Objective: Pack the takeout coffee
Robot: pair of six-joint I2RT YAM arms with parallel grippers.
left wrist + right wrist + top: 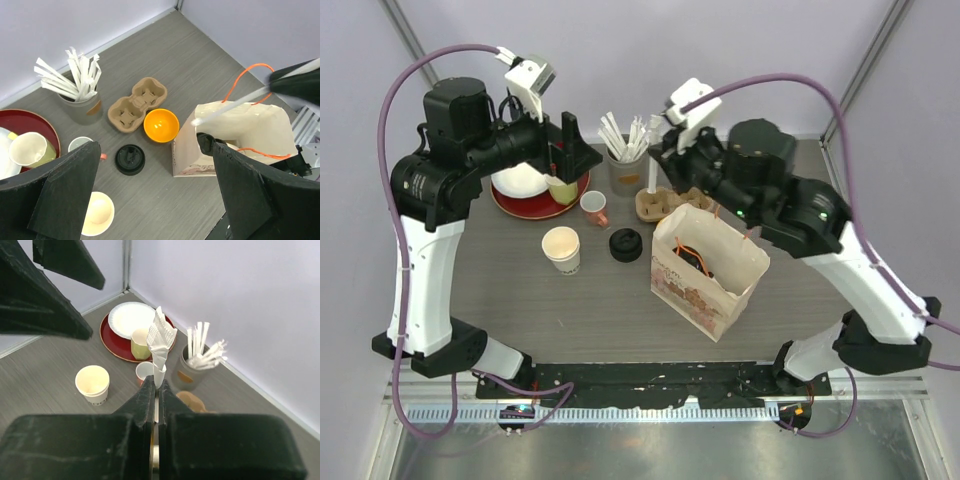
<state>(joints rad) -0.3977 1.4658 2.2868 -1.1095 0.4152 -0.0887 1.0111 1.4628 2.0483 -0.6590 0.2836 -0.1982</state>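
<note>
While the left jaws hang wide apart, the right jaws clench what seems a wrapped straw [159, 371].

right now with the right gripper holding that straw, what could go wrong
The right gripper pinches the wrapped straw with a long part free; it could bend or snag on the paper bag rim.
The paper cup stands open, its black lid lying beside it; packed like this, it could spill or crush.
The bag's orange handles hang at its mouth and might catch whatever goes in.
</note>
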